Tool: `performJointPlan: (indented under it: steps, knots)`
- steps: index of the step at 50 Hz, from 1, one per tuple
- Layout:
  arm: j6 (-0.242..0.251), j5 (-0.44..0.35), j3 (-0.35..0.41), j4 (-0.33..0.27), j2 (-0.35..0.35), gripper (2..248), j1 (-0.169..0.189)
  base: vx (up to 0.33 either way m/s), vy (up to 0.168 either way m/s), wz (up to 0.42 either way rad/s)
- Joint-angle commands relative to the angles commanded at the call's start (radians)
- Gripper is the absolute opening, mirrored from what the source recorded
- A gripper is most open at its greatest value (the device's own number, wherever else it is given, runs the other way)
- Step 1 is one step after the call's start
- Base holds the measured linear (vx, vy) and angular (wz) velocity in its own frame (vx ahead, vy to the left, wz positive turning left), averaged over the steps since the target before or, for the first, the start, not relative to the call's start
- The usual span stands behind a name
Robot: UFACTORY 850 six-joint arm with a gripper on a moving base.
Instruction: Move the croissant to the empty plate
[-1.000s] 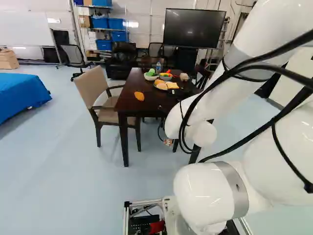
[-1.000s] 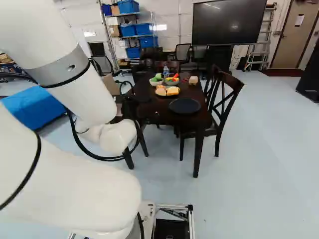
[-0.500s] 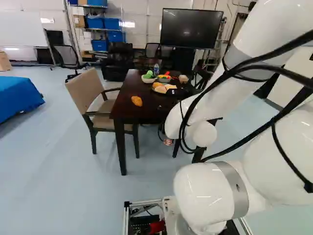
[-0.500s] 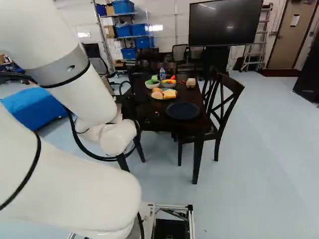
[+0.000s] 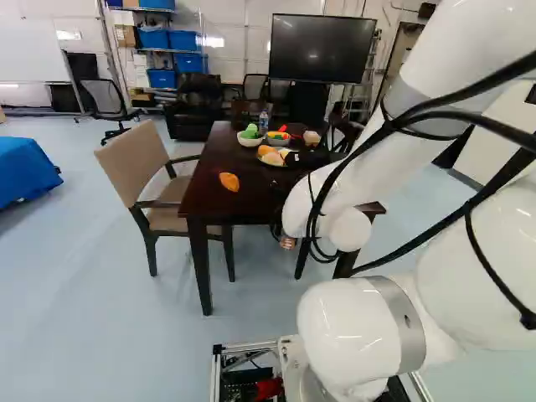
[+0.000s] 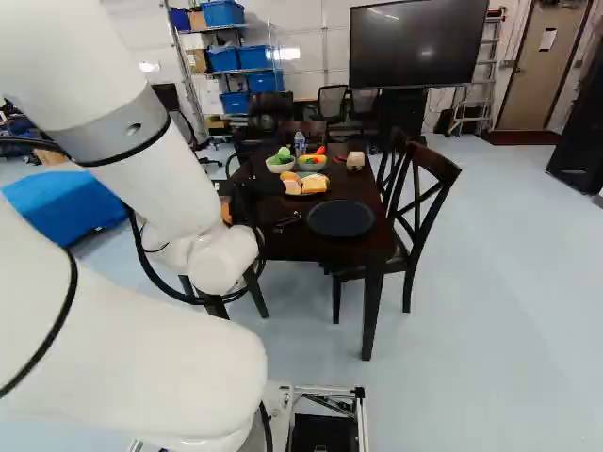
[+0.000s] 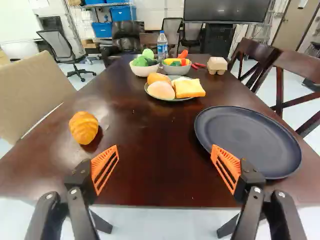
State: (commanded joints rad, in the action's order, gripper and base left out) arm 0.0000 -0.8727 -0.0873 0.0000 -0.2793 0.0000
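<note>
Mostly hidden behind the arm, the gripper (image 5: 287,243) shows only a small part in the left base view. In the wrist view my gripper (image 7: 165,167) stands open at the table's near edge, nothing between its orange pads. The golden croissant (image 7: 84,127) lies on bare wood, ahead of and outside one finger; the left base view shows the croissant (image 5: 229,182) near the table's side edge. Beyond the other finger, which overlaps its rim in view, is the empty dark plate (image 7: 247,137), also seen as the plate (image 6: 341,218) in the right base view.
On the dark table (image 7: 150,185), a plate of bread (image 7: 189,88) stands before two bowls (image 7: 176,69) of toy food and a bottle (image 7: 162,46). A beige chair (image 5: 134,163) flanks the croissant's side; dark wooden chairs (image 6: 424,202) stand on the opposite side.
The base has driven closer to the table and turned slightly, shifting the scene in both base views. My arm keeps its pose against its lowest joint.
</note>
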Motion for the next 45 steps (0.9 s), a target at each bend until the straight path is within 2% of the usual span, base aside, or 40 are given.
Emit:
performJointPlan:
  steps: [45]
  knots:
    - [0.000,0.000,0.000,0.000,0.000,247,0.000,0.117,-0.006,-0.019]
